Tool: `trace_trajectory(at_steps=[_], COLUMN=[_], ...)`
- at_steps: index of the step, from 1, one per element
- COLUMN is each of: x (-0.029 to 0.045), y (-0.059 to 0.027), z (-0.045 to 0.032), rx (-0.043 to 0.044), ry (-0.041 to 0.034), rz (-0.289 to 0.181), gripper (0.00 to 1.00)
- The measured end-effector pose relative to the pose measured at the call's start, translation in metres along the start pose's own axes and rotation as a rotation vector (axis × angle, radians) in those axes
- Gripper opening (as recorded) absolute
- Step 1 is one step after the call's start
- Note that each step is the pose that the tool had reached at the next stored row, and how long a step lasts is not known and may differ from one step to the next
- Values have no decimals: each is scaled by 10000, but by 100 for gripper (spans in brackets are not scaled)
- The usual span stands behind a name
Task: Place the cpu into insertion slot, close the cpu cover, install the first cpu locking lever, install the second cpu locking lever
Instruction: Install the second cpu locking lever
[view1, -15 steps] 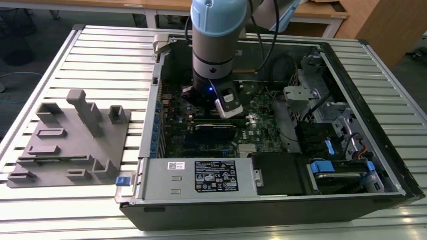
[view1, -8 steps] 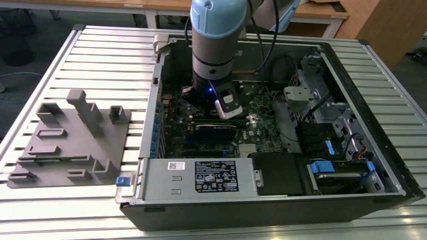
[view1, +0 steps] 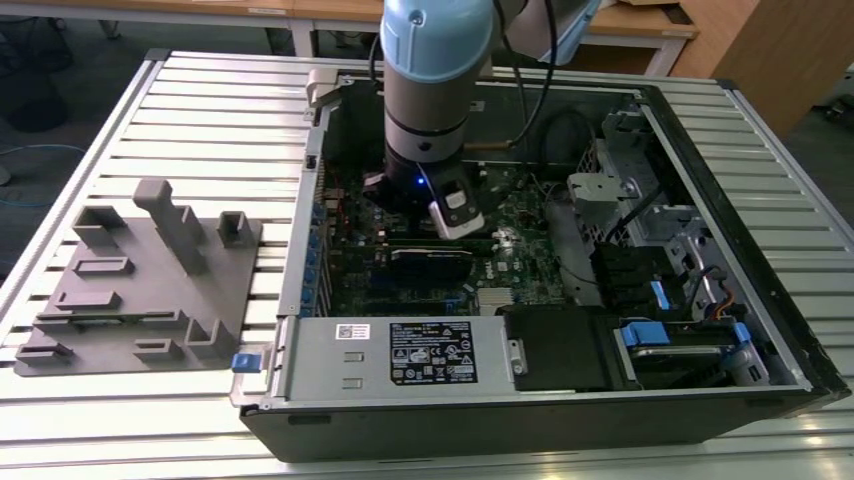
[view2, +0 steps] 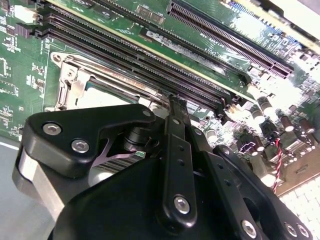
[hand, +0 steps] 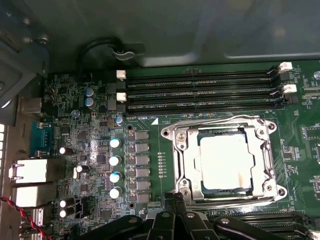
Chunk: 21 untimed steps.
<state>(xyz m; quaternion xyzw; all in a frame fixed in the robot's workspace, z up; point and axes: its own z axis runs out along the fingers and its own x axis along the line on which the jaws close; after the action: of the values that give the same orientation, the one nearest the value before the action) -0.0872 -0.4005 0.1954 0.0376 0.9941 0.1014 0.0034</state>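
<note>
In the first wrist view the cpu (hand: 224, 161), with its pale silver top, lies flat in the insertion slot (hand: 169, 133) on the green motherboard. The cpu cover (hand: 187, 160), a silvery frame, lies down around the chip. A thin metal lever (hand: 274, 159) runs along one side of the frame; I cannot tell whether it is latched. My gripper (hand: 174, 197) is shut with nothing in it, its black tips just off the socket's corner. The second wrist view shows the gripper (view2: 176, 102) at the edge of the cover (view2: 100, 75). In the exterior view the gripper (view1: 454, 222) reaches down into the open computer case.
Long black memory slots (hand: 200, 92) run beside the socket, and a row of capacitors (hand: 115, 160) stands on its other side. The case walls (view1: 310, 200), a power supply (view1: 400, 352) and drive bays (view1: 667, 340) hem the arm in. A grey fixture (view1: 147, 280) lies at the exterior view's left.
</note>
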Motion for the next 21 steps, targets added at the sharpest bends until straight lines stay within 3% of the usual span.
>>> trace_trajectory(at_steps=[21], x=[30], y=[-11], z=[15], rx=[-26], ry=[-12], rz=[-3], gripper=[11])
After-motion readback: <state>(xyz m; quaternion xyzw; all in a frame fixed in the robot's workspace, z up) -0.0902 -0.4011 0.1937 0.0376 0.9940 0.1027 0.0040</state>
